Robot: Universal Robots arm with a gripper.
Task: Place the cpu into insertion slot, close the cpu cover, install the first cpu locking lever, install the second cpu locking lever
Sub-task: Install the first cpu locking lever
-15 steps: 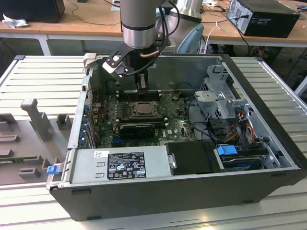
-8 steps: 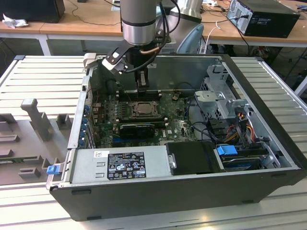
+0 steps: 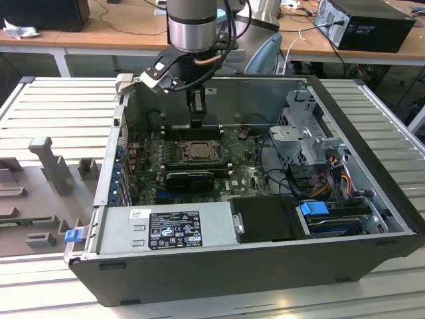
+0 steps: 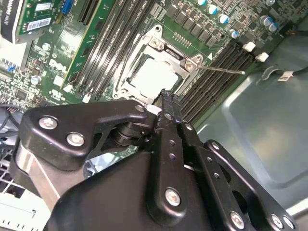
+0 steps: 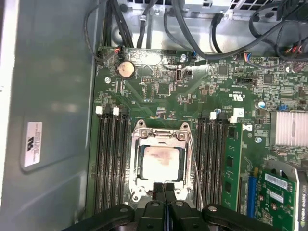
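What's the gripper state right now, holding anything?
The gripper: closed, fingertips pressed together, nothing visible between them, sitting at the edge of the cpu cover.

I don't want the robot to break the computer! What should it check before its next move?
1. Is the cpu in the insertion slot? Ok, it lies flat inside.
2. Is the cpu cover down? Ok, its frame lies around the chip.
3. Is the thin lever beside the slot hooked down? Cannot tell.
4. Is the hand shut? Ok, its fingers are together at the slot's edge.
5. Are the black cables away from the slot? Ok, they lie at the far edge of the board.
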